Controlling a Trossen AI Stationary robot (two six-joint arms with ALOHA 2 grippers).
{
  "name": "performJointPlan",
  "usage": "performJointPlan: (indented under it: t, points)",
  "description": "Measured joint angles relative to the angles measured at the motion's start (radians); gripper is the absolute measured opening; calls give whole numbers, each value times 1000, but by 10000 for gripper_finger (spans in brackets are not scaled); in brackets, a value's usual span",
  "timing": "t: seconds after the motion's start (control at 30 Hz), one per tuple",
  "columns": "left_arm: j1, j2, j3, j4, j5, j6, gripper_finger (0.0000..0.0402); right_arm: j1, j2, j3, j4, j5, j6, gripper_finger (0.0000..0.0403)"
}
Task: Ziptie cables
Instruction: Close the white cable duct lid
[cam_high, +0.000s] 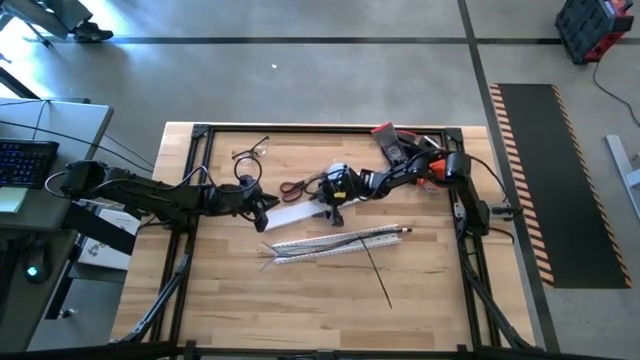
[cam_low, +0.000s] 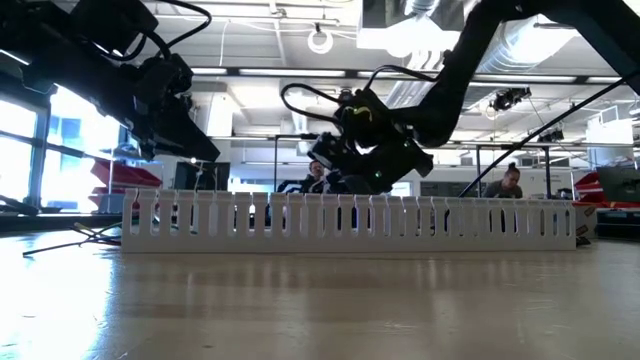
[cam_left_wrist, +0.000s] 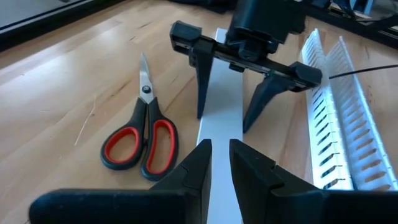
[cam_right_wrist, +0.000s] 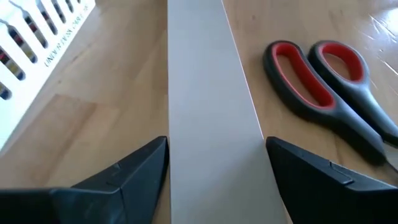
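The cables (cam_high: 300, 248) lie along the white slotted duct (cam_high: 345, 241) at the table's middle, and their left ends stick out of it. The thin black ziptie (cam_high: 378, 272) sticks up into the air, slanting from the duct toward the near edge. A flat white cover strip (cam_high: 295, 215) lies just beyond the duct. My right gripper (cam_right_wrist: 216, 143) is at the strip's right end, closed across its width. My left gripper (cam_left_wrist: 219, 146) hovers over the strip's left end. Its fingers are shut to a narrow slit with nothing between them. My right gripper pinches the cover strip across its width, one fingertip (cam_right_wrist: 155, 152) on each long edge (cam_right_wrist: 258, 134), near the strip's right end. The fingers slant down from the table's right side. The strip lies flat on the wood.
Red-handled scissors (cam_high: 297, 187) lie just beyond the strip, close to my right gripper. A pair of eyeglasses (cam_high: 253, 150) sits far left, and red and black gear (cam_high: 392, 140) at the far right corner. Bare wood stretches toward the near edge.
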Motion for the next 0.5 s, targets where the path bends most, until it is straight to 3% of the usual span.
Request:
performJointPlan:
  t: [0.5]
  points:
    - [0, 0, 0, -5, 8, 4, 39, 2, 6, -3, 56, -28, 16, 309]
